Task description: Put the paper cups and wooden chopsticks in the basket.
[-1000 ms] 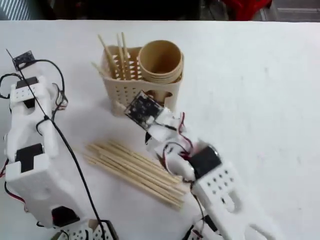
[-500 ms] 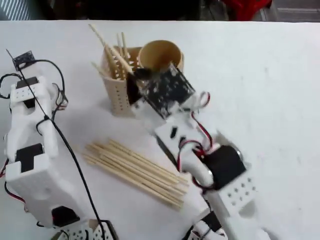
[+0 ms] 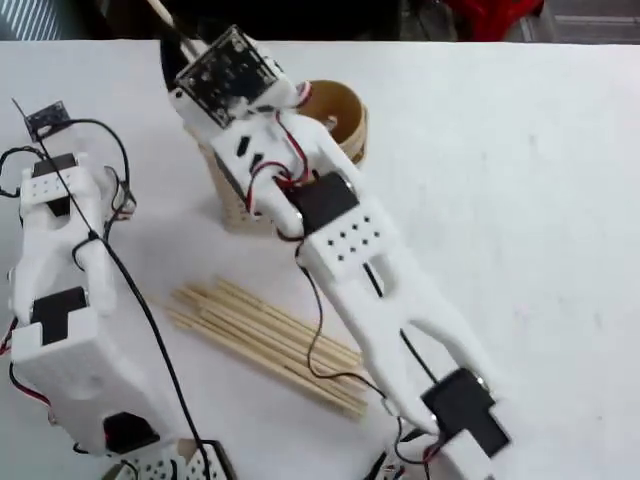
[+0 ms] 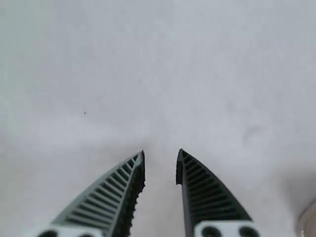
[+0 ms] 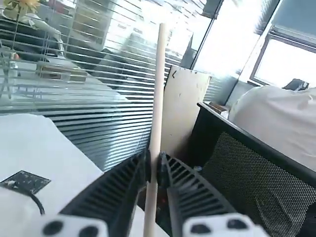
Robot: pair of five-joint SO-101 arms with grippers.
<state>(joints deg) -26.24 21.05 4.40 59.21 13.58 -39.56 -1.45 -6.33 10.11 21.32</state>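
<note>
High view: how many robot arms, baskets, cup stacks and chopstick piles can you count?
Robot arms: 2
Basket: 1
Cup stack: 1, standing in the basket; the cups are too nested to count
Chopstick pile: 1, on the table; the sticks overlap too much to count
Single chopstick: 1, gripped in the right claw
Total: 6

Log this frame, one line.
right claw shut on chopstick, near basket | left claw open over table | chopstick pile on table | cups in basket
</note>
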